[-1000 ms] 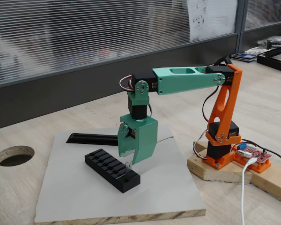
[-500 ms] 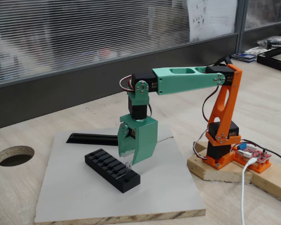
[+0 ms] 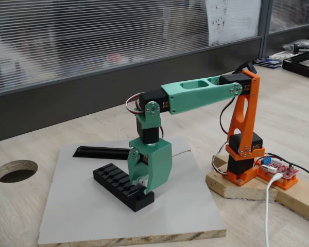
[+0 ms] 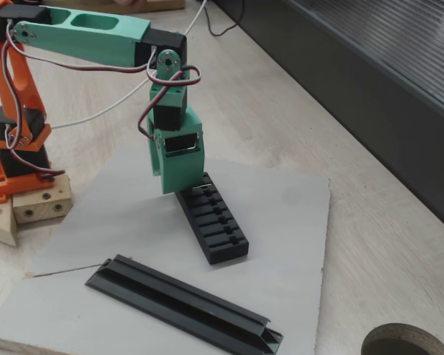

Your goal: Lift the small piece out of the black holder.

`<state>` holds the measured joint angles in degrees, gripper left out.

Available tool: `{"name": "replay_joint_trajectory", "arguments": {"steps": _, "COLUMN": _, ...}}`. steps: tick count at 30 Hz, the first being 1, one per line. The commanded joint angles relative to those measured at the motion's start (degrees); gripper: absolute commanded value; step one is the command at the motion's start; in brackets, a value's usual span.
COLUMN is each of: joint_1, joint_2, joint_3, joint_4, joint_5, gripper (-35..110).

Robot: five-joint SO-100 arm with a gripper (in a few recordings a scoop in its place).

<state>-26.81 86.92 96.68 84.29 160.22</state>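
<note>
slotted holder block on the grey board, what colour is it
Black. The slotted rectangular plastic holder block shows best in a fixed view, lying on the grey board.

We see a long black triangular-profile plastic bar (image 4: 183, 303) lying flat on the pale grey rectangular board (image 3: 87, 211), apart from the claw (on its far side in one fixed view). A round hole (image 3: 15, 170) pierces the wooden tabletop (image 3: 293, 118) beyond the board.

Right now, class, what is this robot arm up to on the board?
The green end effector is down over one end of the black holder, a slotted block on the grey board. A small silver piece shows between its fingers at that end, but a grip can't be confirmed. A longer black bar lies apart, untouched.
</note>
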Motion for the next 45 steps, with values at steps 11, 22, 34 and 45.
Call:
{"name": "replay_joint_trajectory", "arguments": {"steps": 11, "joint_1": -0.7, "joint_2": 1.85, "joint_3": -0.35, "joint_4": 0.26, "joint_5": 0.79, "gripper": 36}}
{"name": "replay_joint_trajectory", "arguments": {"steps": 22, "joint_1": -0.62, "joint_2": 1.93, "joint_3": -0.88, "joint_4": 0.26, "joint_5": 0.79, "gripper": 36}}
{"name": "replay_joint_trajectory", "arguments": {"steps": 34, "joint_1": 3.78, "joint_2": 2.02, "joint_3": -0.88, "joint_4": 0.44, "joint_5": 0.7, "gripper": 36}}
{"name": "replay_joint_trajectory", "arguments": {"steps": 45, "joint_1": 3.78, "joint_2": 2.02, "joint_3": -0.7, "joint_4": 1.05, "joint_5": 0.7, "gripper": 36}}
